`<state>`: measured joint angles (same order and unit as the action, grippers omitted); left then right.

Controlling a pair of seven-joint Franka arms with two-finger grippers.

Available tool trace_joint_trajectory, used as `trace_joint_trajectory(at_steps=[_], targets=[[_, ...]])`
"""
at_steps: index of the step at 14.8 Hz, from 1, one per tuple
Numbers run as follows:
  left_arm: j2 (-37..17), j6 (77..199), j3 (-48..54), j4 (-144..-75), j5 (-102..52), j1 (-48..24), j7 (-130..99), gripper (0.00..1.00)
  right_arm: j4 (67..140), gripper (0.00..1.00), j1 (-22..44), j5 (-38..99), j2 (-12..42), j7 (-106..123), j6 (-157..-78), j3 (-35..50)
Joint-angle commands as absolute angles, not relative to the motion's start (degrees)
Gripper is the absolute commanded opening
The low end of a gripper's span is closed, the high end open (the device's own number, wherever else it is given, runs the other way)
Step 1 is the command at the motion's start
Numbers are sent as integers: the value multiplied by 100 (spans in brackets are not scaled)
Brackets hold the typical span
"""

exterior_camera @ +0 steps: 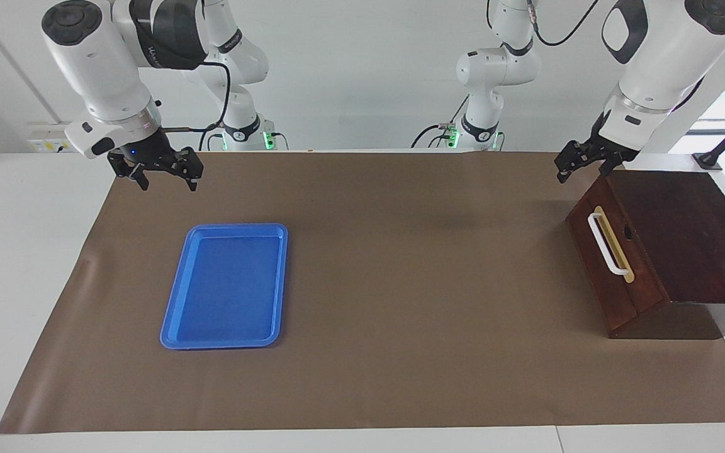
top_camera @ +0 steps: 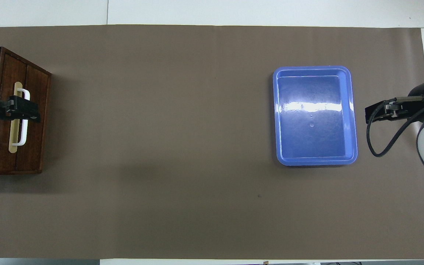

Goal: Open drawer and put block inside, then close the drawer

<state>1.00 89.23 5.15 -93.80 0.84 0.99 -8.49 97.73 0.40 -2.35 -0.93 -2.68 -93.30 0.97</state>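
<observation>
The dark wooden drawer (exterior_camera: 636, 296) sits pushed in at the left arm's end of the table, its white bar handle (exterior_camera: 608, 245) facing the table's middle. My left gripper (exterior_camera: 579, 162) hangs open in the air by the upper corner of the drawer unit nearest the robots, touching nothing. From overhead, the left gripper (top_camera: 20, 112) overlaps the handle (top_camera: 23, 134) on the drawer (top_camera: 31, 151). My right gripper (exterior_camera: 166, 176) waits open and empty, raised over the mat at the right arm's end; only part of it (top_camera: 377, 114) shows from overhead. The block is out of view.
An empty blue plastic tray (exterior_camera: 224, 283) lies on the brown mat (exterior_camera: 400, 283) toward the right arm's end, also seen from overhead as the tray (top_camera: 315, 143). White table surface borders the mat (top_camera: 160, 147).
</observation>
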Motion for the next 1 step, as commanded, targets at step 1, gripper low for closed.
trace_joint_trajectory(at_steps=[1], targets=[[44, 8965, 448, -9299, 9, 26, -773, 100, 9809, 100, 9, -264, -158, -193, -9290, 114]])
